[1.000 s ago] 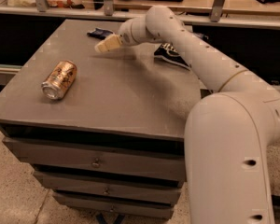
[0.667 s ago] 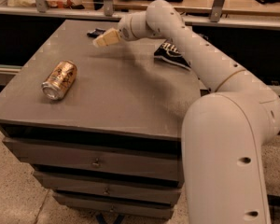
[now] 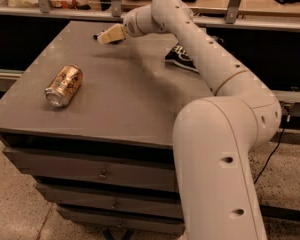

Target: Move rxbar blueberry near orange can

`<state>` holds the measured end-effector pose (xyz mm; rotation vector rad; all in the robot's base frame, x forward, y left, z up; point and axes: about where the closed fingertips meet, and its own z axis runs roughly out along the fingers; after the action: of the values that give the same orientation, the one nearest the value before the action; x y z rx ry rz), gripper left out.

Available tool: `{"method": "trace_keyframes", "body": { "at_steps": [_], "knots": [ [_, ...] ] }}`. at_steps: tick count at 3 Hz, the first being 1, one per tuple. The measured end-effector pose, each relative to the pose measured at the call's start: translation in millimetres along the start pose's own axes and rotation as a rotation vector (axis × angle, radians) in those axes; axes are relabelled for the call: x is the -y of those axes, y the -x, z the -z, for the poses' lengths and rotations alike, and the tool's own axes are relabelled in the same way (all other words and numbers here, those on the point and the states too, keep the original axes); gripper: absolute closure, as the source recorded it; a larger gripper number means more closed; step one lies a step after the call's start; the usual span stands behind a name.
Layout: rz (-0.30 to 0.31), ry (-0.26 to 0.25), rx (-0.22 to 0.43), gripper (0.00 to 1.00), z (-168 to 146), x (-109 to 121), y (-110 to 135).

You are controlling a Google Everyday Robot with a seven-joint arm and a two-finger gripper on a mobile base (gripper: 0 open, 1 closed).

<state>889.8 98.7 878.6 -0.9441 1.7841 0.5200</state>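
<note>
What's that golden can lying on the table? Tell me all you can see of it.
The orange can looks like orange-gold metal with a pale patterned print. It lies on its side on the left front part of the grey table, a silver end towards the camera. Only the table touches it. The robot's tool is well away, near the table's far edge.

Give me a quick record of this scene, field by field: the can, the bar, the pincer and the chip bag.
orange can: on its side, front left of table
rxbar blueberry: far edge, mostly hidden by pincer
pincer: at far edge, by the bar
chip bag: far right, partly behind arm
</note>
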Motion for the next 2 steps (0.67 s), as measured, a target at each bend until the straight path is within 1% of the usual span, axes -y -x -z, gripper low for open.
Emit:
{"method": "trace_keyframes", "body": {
  "at_steps": [1, 2],
  "knots": [
    [-0.01, -0.013, -0.023, 0.0, -5.8, 9.4, -1.3],
    [-0.038, -0.009, -0.056, 0.0, -13.1, 14.9, -9.7]
  ]
}}
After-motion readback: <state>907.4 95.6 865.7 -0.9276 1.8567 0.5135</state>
